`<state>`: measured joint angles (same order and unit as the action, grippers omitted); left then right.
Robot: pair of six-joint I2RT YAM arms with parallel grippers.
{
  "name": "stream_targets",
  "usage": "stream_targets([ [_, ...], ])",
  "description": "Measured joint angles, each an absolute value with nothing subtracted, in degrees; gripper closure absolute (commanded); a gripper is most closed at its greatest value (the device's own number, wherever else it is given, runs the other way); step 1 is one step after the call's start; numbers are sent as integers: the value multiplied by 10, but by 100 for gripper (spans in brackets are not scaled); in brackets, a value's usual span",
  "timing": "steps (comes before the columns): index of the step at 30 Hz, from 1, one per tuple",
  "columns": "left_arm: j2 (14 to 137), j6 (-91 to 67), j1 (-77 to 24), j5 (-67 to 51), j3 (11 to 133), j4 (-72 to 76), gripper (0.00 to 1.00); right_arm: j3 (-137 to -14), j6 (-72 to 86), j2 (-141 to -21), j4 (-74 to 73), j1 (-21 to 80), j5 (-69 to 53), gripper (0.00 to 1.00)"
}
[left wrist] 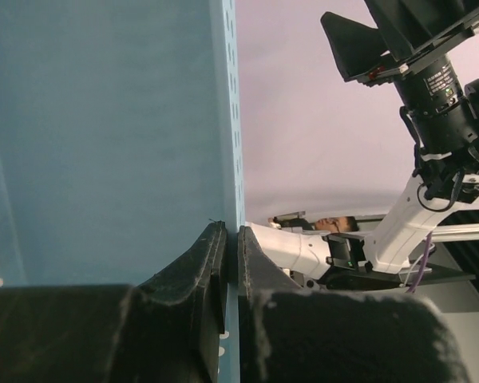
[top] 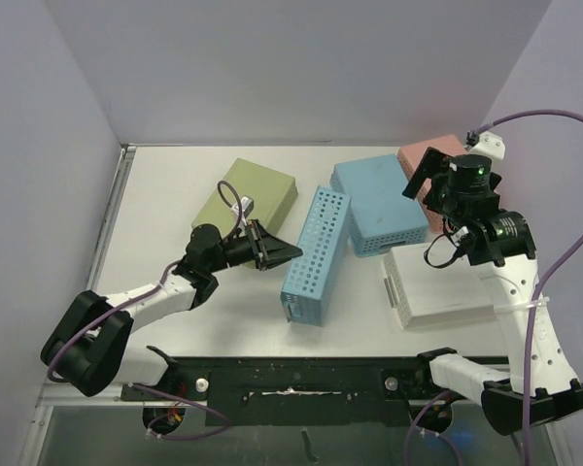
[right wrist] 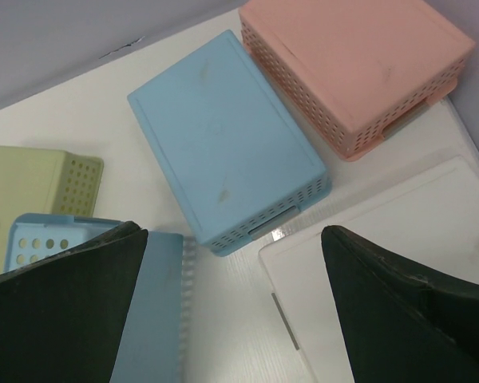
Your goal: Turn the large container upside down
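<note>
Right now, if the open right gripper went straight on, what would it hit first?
Likely the right gripper meets the upturned light-blue perforated plastic box, near its closer end; depth is unclear, so the white table beside it is possible.

The left end effector (left wrist: 232, 243) pinches a thin perforated edge of the blue container (left wrist: 104, 136). Beyond, the right arm (left wrist: 405, 217) stands against a pale wall (left wrist: 319, 144).

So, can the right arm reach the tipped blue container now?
Probably yes: the right gripper hovers open over the light blue box, the right side of the tipped blue container is bare, and the left gripper holds its left edge.
</note>
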<state>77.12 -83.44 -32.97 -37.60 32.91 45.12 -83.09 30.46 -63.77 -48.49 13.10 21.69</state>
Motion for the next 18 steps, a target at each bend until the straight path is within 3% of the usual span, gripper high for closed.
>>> stream_targets([
  [3, 772, -852, -330, -376, 314, 472, 100, -823, 309, -639, -478, 131, 190, 3],
  [9, 783, -865, -328, -375, 280, 502, 68, -806, 317, -641, -467, 131, 152, 2],
  [12, 791, -878, -324, -376, 257, 511, 58, -806, 318, -641, -464, 131, 140, 2],
  [18, 766, -864, -276, -382, 245, 479, 52, -795, 319, -643, -459, 131, 110, 2],
])
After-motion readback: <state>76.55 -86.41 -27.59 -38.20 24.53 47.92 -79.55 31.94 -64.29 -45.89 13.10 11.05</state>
